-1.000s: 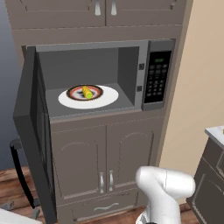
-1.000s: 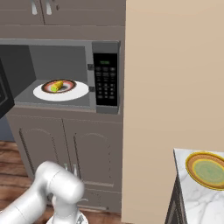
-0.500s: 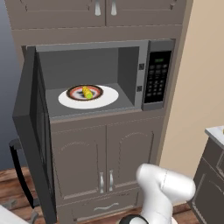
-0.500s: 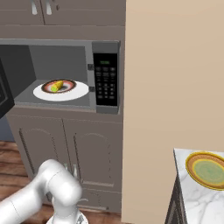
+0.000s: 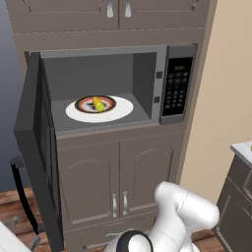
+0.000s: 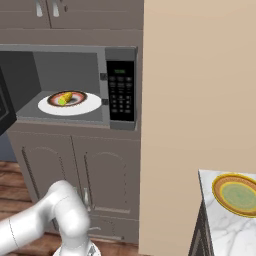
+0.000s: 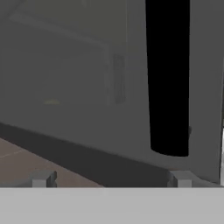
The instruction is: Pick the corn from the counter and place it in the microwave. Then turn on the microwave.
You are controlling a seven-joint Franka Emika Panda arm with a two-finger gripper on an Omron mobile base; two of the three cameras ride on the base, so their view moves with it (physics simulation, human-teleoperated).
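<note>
- One corn (image 5: 98,104) lies on a dark-rimmed dish (image 5: 95,104), which sits on the white plate (image 5: 118,110) inside the microwave (image 5: 147,83).
- The single microwave door (image 5: 39,147) stands swung open to the left; its keypad panel (image 5: 176,88) has a green display.
- Two cabinet doors (image 5: 118,187) sit below the microwave.
- One counter (image 6: 220,220) corner at the right carries one yellow-green dish (image 6: 237,194).
- The gripper (image 7: 111,179) is spread wide with nothing between its two tips, facing a black bar handle (image 7: 168,78).
</note>
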